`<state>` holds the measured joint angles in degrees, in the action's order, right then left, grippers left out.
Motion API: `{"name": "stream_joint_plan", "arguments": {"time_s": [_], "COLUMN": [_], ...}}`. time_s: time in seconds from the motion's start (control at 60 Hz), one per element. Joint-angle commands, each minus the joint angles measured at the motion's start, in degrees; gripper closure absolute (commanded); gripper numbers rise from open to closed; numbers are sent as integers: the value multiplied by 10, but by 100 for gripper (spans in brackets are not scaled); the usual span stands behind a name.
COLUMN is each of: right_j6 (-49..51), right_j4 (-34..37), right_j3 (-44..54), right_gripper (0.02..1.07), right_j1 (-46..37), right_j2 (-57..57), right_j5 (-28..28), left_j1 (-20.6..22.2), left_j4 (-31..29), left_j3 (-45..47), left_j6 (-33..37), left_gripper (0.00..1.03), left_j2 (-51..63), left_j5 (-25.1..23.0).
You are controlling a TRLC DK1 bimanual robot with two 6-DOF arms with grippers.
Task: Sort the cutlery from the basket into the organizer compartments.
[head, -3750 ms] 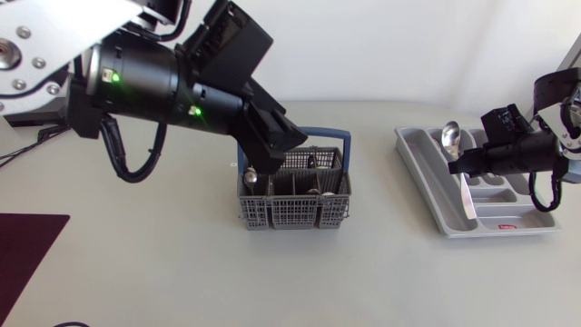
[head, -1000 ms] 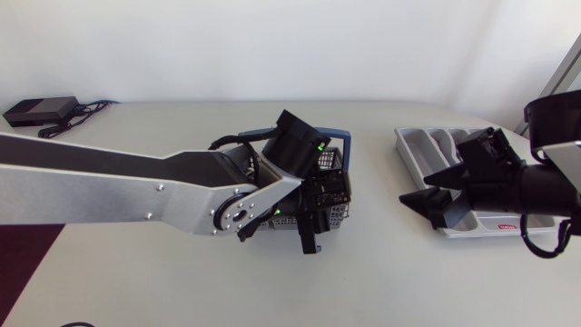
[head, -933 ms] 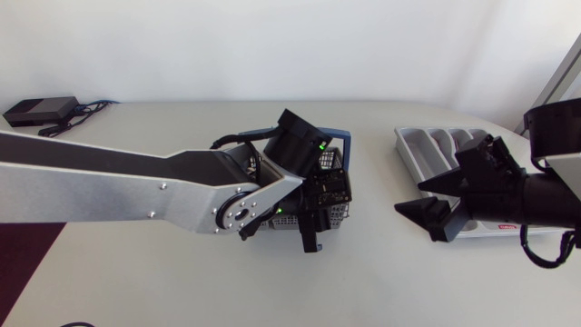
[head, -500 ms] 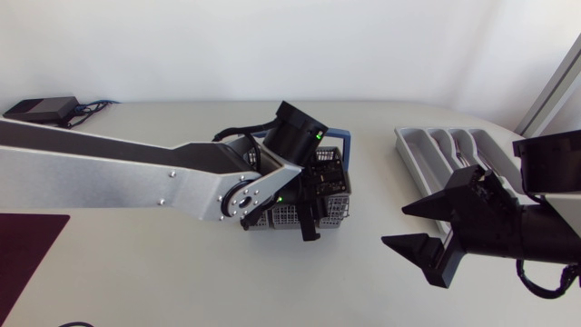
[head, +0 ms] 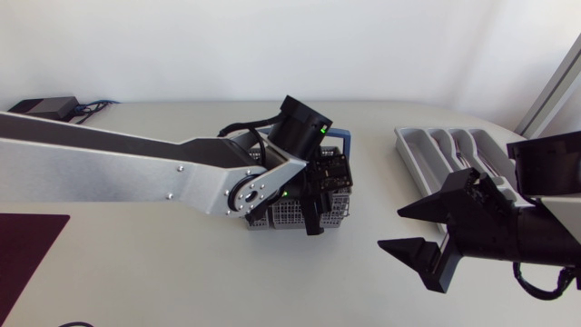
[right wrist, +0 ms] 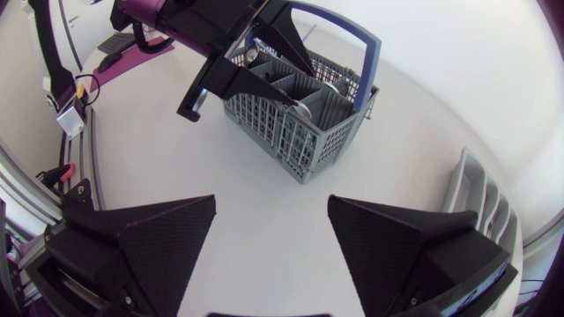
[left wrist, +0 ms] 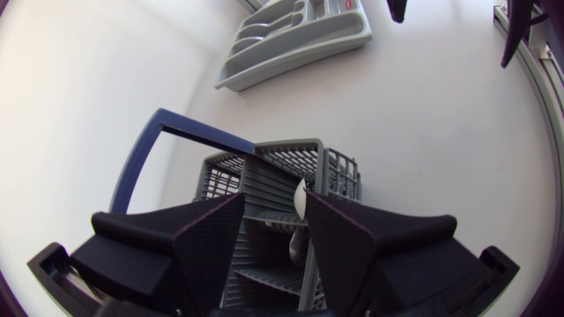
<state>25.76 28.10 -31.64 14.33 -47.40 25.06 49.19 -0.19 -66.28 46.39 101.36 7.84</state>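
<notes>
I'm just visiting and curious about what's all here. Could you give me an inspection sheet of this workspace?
Surface: pale table.
Job's things: grey basket with a blue handle, cutlery standing in it; grey organizer to its right.
Clutter: small black box at the far left corner.
Claws: left claw open over the basket, one cutlery piece between its fingers; right claw open, empty, over the table between basket and organizer.
Cables: black cables on the arms; leads beside the black box.
Surroundings: white wall behind the table; grey metal post at the right.
</notes>
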Motion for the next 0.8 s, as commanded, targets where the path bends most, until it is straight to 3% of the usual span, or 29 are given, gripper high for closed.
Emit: {"name": "stream_joint_plan", "arguments": {"time_s": [0.0,0.783], "right_j6": [-3,-1], "right_j4": [-3,-14], "right_j3": [19,27], "right_gripper": [15,15], "right_j1": [5,17], "right_j2": [3,2], "right_j5": [-4,3], "left_j1": [-1,5], "left_j4": [-8,-90], "left_j3": [-21,-69], "left_j6": [17,42], "left_gripper": [57,79], "left_j2": [18,53], "left_j5": [4,-7]}}
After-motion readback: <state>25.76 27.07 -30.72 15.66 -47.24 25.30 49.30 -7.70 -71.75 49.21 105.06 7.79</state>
